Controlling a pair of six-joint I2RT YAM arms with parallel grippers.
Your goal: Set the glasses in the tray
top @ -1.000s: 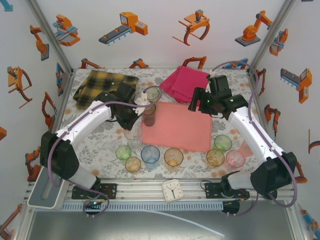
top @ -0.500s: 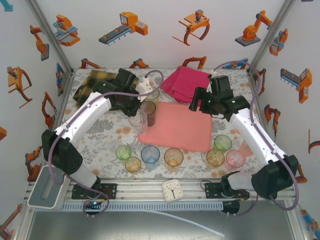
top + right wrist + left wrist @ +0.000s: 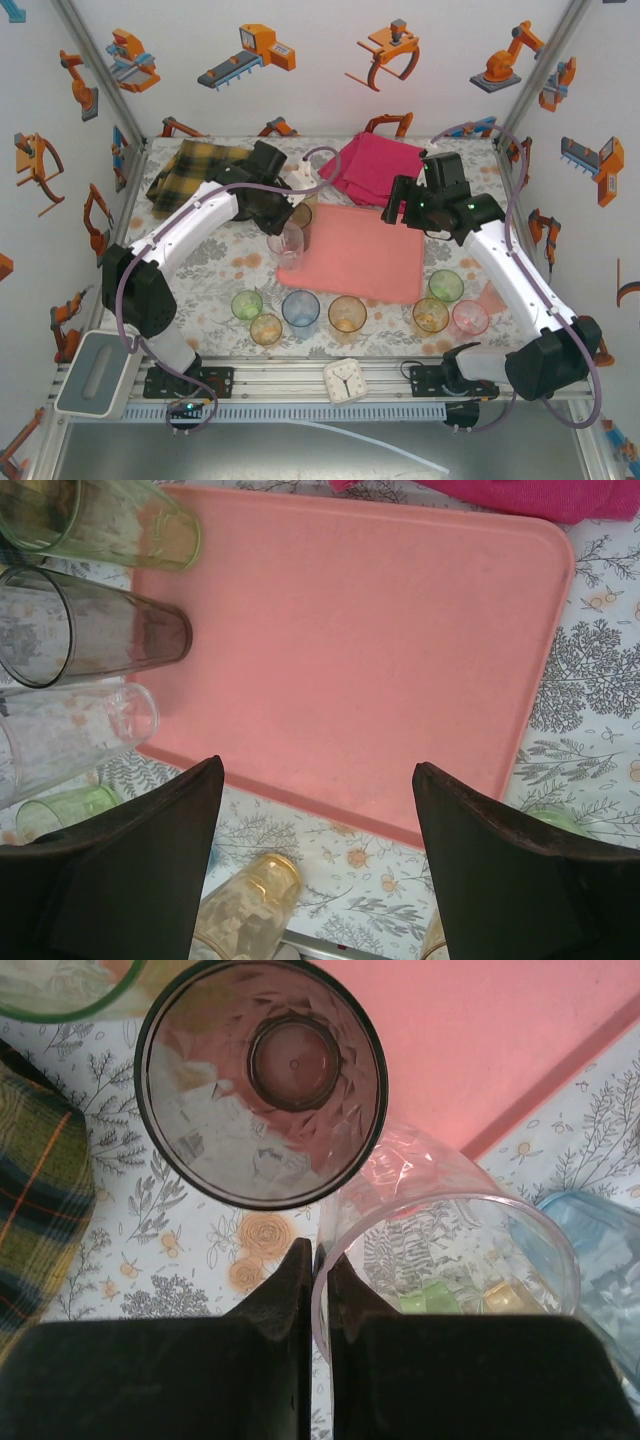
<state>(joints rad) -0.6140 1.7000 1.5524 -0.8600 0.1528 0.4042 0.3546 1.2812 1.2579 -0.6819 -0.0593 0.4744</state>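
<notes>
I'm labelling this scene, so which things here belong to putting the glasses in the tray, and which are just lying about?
Job in hand: tray; clear glass, its rim pinched in the left gripper; grey glass and green glass at the tray's left edge; seven loose glasses in the near row.
Lying about: magenta cloth; plaid cloth; white clock.
</notes>
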